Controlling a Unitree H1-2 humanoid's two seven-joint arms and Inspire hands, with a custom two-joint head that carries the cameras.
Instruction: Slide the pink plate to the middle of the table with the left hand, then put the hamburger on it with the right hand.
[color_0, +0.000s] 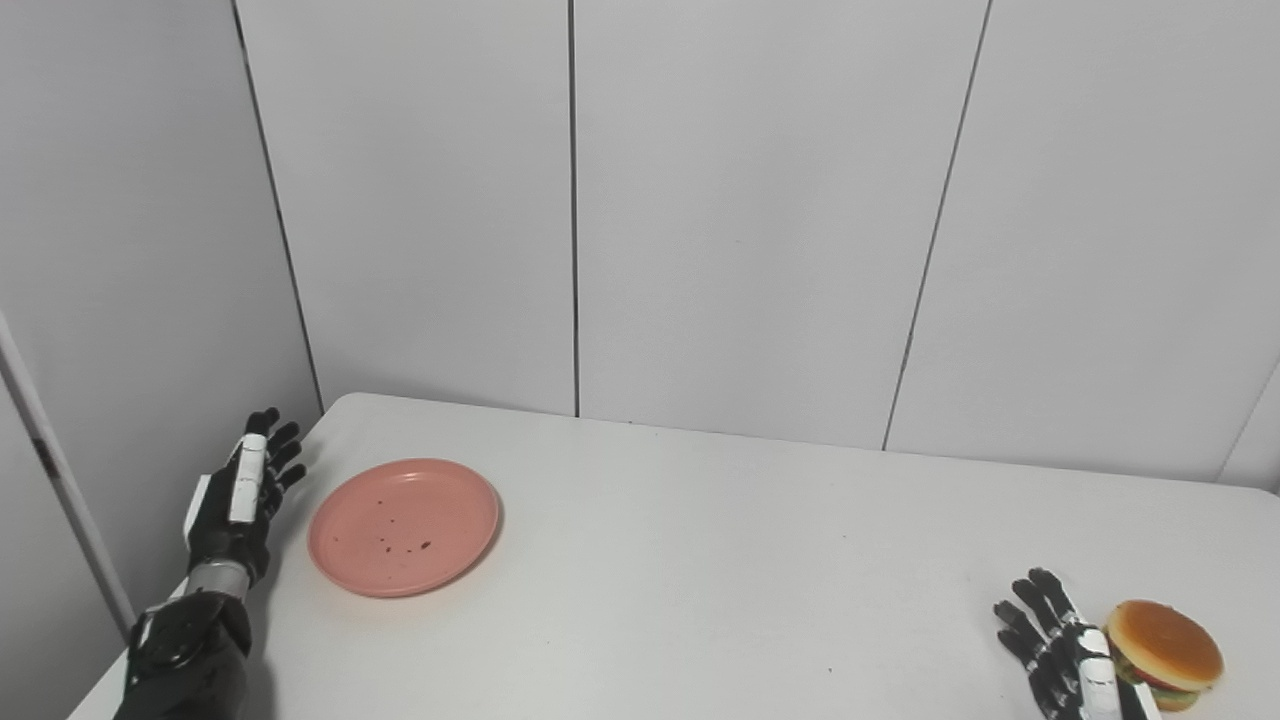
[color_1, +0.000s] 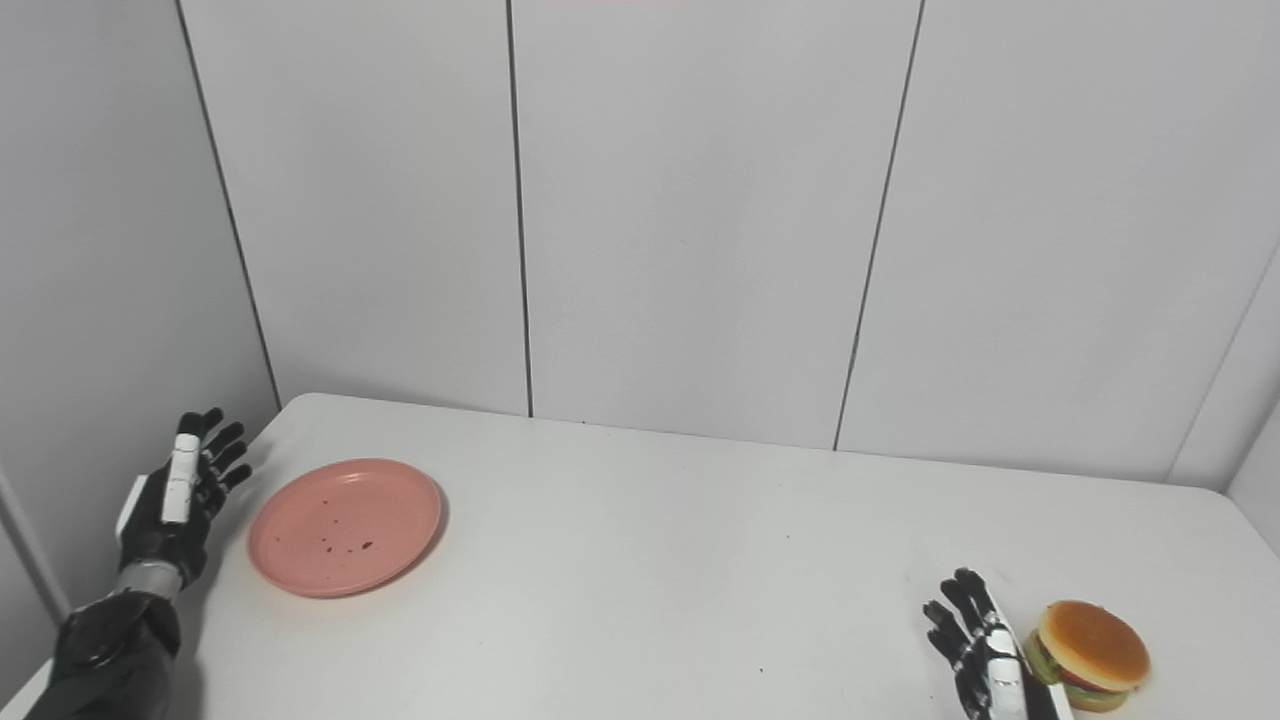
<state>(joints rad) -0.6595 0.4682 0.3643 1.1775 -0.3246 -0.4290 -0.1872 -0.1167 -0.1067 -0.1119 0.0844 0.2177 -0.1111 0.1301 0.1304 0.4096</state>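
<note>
You had the white desk (color_0: 700, 560) filling the lower half of the frame, with grey wall panels (color_0: 760, 200) behind it. The pink plate (color_0: 404, 527) lay flat at the lower left of the frame, near the desk's left edge and well apart from its middle, with a few dark specks on its face. The hamburger (color_0: 1164, 640) sat at the lower right corner, close to the near edge.

Your left hand (color_0: 243, 495) stood just beside the plate's left rim, not touching it, with its fingers (color_0: 280, 440) spread apart and holding nothing. Your right hand (color_0: 1065, 650) waited just beside the hamburger on its left side, its fingers (color_0: 1030, 600) likewise apart and empty; whether it brushed the bun I could not tell.

By my judgement the slide had not yet begun. The risks from here: if your left hand pressed down on the rim rather than pushing sideways, the shallow plate could tip or skate out from under the fingers. A push off the plate's centre line could spin it or send it toward the back wall rather than the middle. On the right, any stray motion of the waiting hand could nudge the hamburger toward the desk's near edge.
</note>
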